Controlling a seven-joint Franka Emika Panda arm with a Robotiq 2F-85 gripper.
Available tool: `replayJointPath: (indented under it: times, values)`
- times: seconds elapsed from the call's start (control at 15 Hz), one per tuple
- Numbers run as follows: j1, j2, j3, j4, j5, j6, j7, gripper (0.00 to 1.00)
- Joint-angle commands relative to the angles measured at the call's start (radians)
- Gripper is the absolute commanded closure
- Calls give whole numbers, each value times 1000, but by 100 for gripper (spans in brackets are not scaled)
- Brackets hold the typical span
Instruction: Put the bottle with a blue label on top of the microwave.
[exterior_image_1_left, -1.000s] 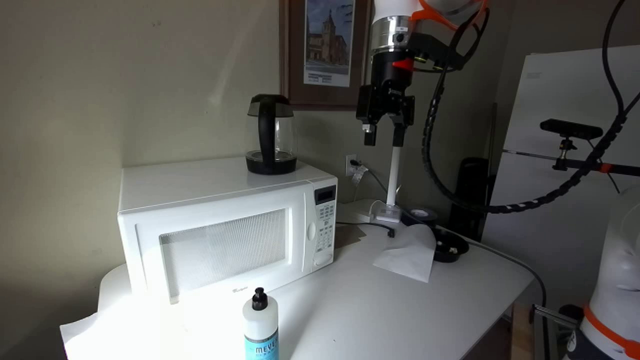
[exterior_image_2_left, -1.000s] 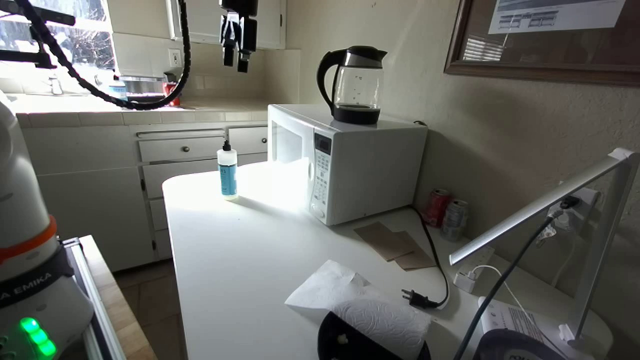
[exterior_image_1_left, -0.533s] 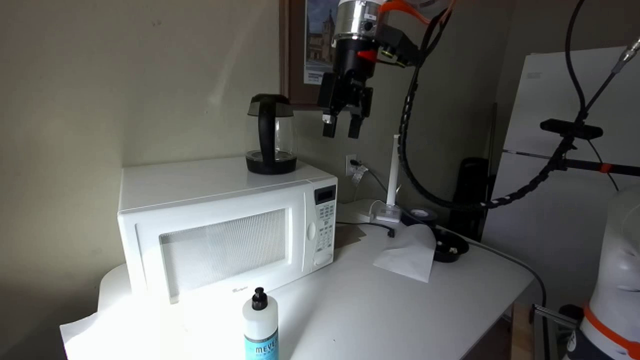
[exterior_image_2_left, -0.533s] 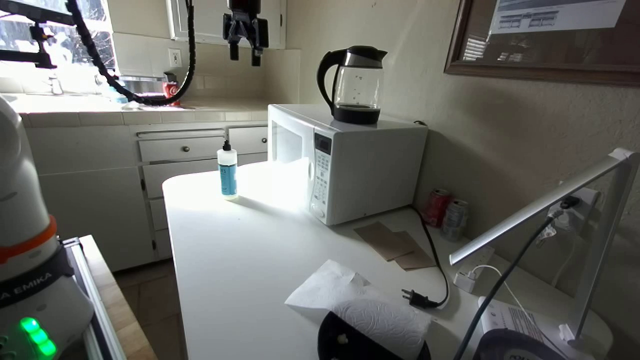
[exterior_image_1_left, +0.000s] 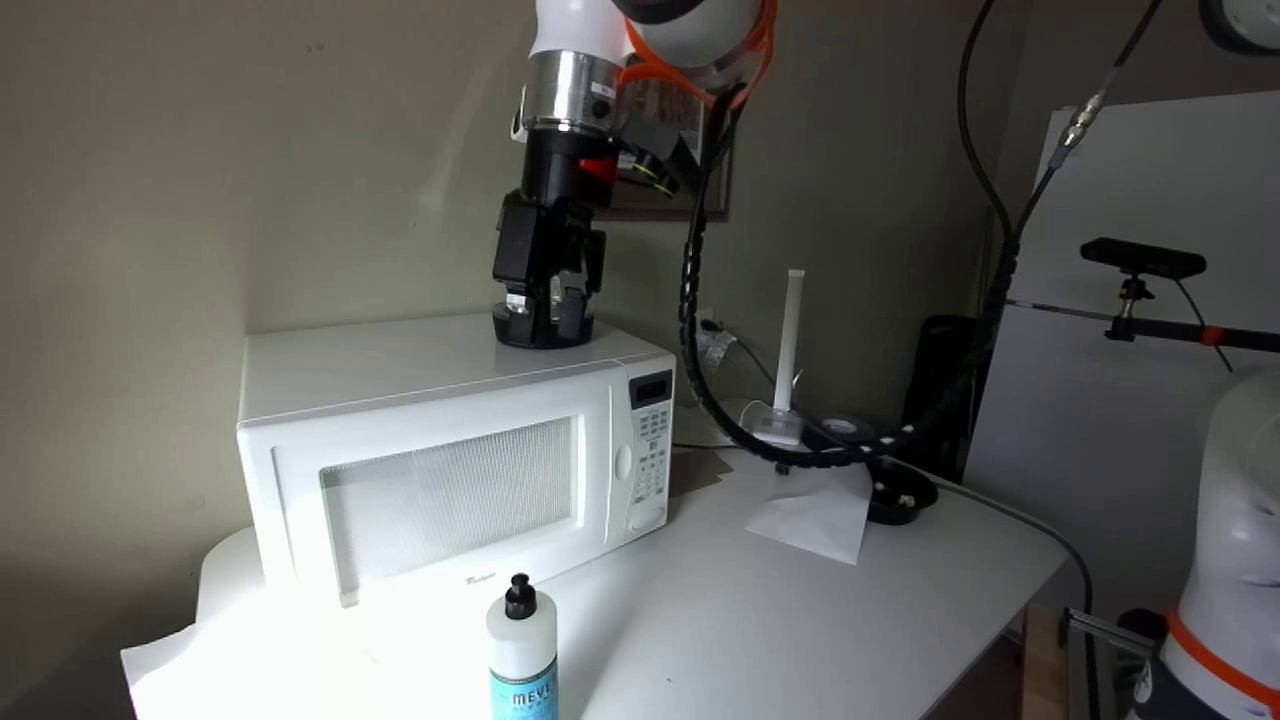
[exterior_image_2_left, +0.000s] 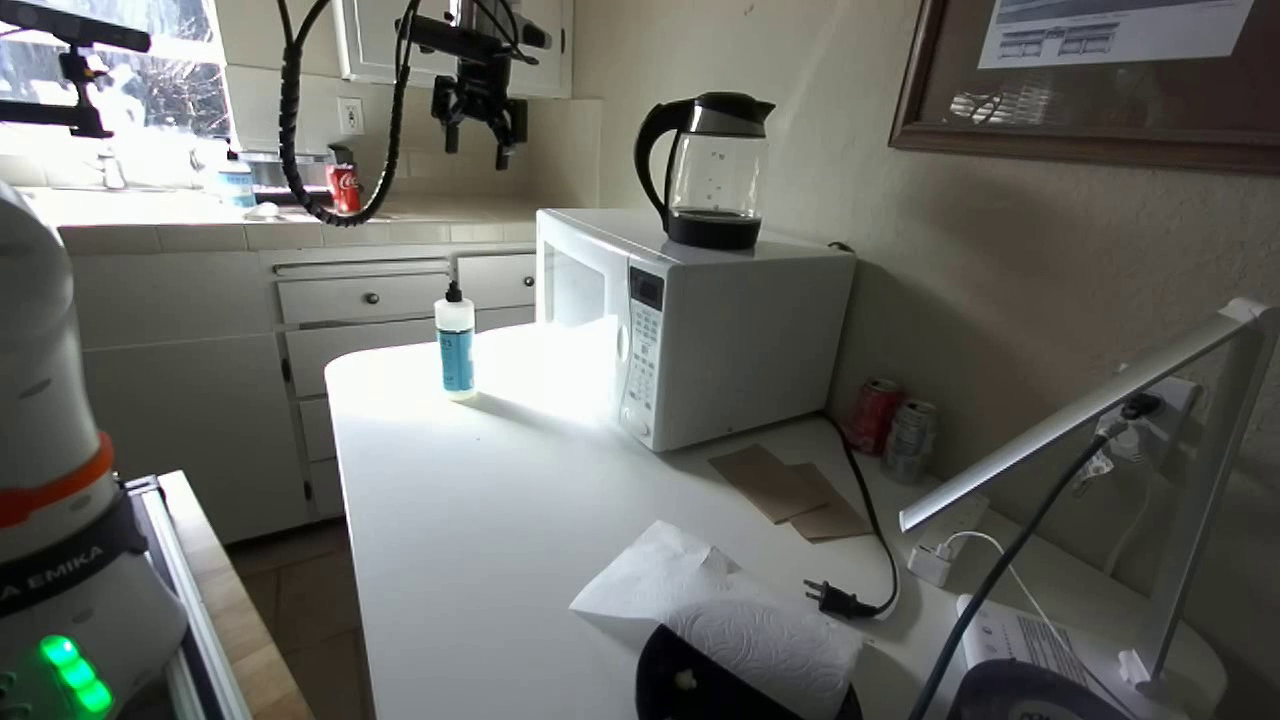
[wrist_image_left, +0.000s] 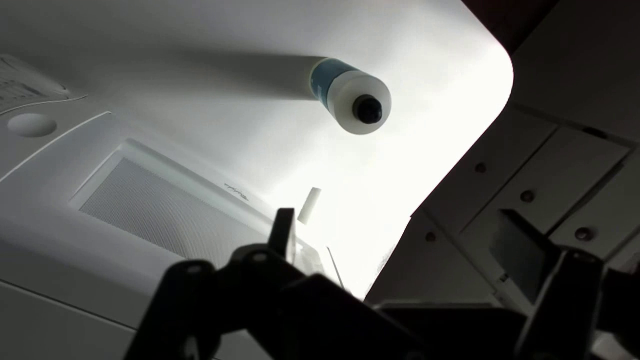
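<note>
One white desk (exterior_image_2_left: 450, 560) carries most of what matters, washed out by bright light near its rounded end.

Next size down is the microwave (exterior_image_1_left: 450, 470), sitting on it. Its roof is the target, and the kettle (exterior_image_2_left: 712, 172) hogs the control-panel end up there, so I'd guess the opposite end makes the better landing spot.

Then the tool (exterior_image_2_left: 478, 150). It hangs high, aimed roughly downward, fingers spread apart with nothing between them. It covers part of the kettle in an exterior view, but that's just line of sight; the two are well apart.

Now the bottle with a blue label (exterior_image_2_left: 456, 345), which is what the whole move hinges on. It's standing on the desk out in front of the microwave door, not touching it, and well below the tool. Long axis is vertical, so the tool could come at it more or less lengthwise from above. In the wrist view it shows out past the fingertips, not centred in the gap, so dropping straight down probably won't line up; I'd expect some sideways shift first.

Smallest bit: the black cap (wrist_image_left: 368, 109) on top, pointing up. If the approach is sloppy, a finger could clip that and knock the bottle over.
</note>
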Motion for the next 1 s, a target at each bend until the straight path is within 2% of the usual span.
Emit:
replayJointPath:
  times: [0.0,0.47,0.6,0.73,0.93]
  values:
    - [0,-1,-3,3,-1,-2,1,0]
    - [-3,-11,-8,4,-1,-2,1,0]
    - [21,16,17,-23,-8,-20,-10,0]
    - [47,27,42,-73,45,-29,-46,0]
    - [80,45,78,-156,-4,-27,-17,0]
